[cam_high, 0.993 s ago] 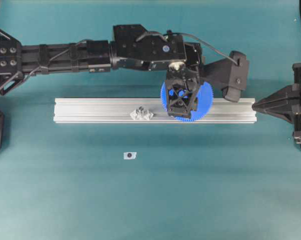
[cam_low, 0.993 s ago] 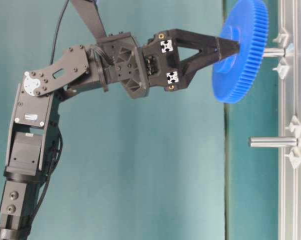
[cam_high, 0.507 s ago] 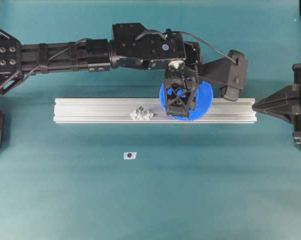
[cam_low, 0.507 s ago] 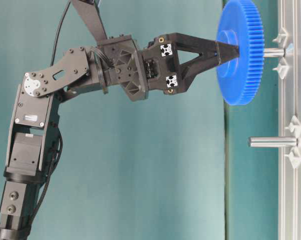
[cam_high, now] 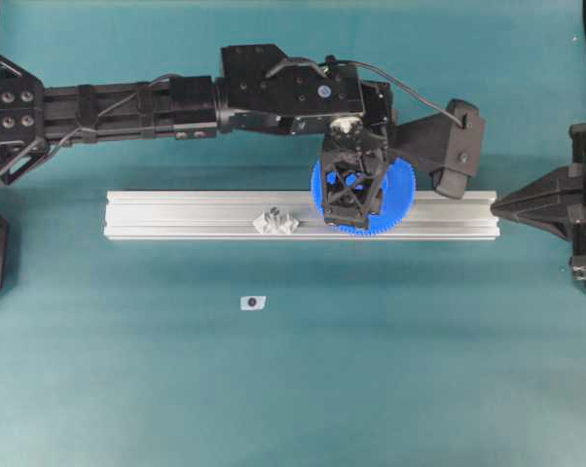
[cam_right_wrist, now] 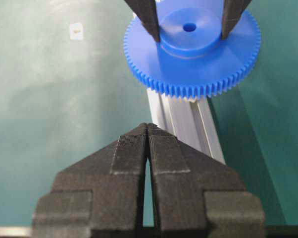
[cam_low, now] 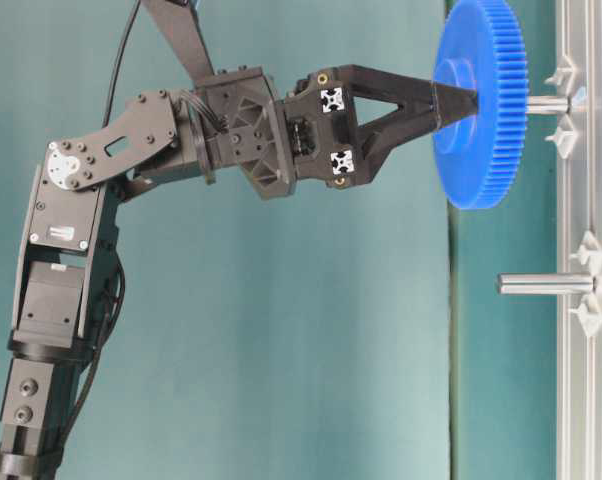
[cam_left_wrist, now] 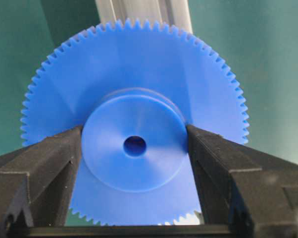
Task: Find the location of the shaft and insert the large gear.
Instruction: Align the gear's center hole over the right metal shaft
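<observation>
The blue gear (cam_high: 395,199) and the left gripper (cam_high: 351,216) holding it fill the room over the metal rail (cam_high: 176,214). A small metal peg (cam_high: 274,221) stands at 9 o'clock from them. The green mat (cam_high: 371,370) at 6 o'clock lies open, with one small tag (cam_high: 253,303).

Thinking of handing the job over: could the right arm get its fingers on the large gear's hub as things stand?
Probably not. The left gripper already clamps the hub of the large gear from both sides, filling the spots where fingers would go. The right gripper sits shut, back along the rail.
</observation>
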Available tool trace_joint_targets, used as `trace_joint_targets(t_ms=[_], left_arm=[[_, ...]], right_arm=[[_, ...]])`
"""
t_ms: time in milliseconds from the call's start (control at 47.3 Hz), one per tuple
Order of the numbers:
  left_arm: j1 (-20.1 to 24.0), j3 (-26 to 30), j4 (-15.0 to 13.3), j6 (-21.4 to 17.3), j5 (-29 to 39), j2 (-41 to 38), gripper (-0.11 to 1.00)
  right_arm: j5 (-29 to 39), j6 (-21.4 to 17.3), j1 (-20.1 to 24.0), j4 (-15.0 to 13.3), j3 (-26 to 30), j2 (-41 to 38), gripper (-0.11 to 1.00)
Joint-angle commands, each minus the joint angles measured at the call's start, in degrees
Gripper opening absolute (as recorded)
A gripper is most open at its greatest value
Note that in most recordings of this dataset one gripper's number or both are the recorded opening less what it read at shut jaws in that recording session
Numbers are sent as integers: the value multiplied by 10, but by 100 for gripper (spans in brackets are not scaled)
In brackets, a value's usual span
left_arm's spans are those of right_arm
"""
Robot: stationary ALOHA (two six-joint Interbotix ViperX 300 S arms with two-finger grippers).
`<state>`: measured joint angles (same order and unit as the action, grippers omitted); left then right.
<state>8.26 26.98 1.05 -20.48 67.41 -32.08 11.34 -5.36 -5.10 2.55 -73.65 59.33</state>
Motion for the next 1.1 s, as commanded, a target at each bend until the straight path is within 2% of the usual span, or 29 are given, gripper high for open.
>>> trace_joint_targets(t_ms=[0, 486, 592, 1078], left_arm=[[18, 16, 3, -2, -1, 14, 71], [12, 16, 3, -4, -5, 15, 72], [11, 16, 3, -7, -10, 16, 78], [3, 17, 3, -4, -14, 19, 77]], right_arm=[[-3, -5, -1, 0, 6, -3, 1], [-3, -5, -2, 0, 6, -3, 1], [-3, -5, -2, 0, 6, -3, 1], [-3, -5, -2, 0, 8, -2, 1]])
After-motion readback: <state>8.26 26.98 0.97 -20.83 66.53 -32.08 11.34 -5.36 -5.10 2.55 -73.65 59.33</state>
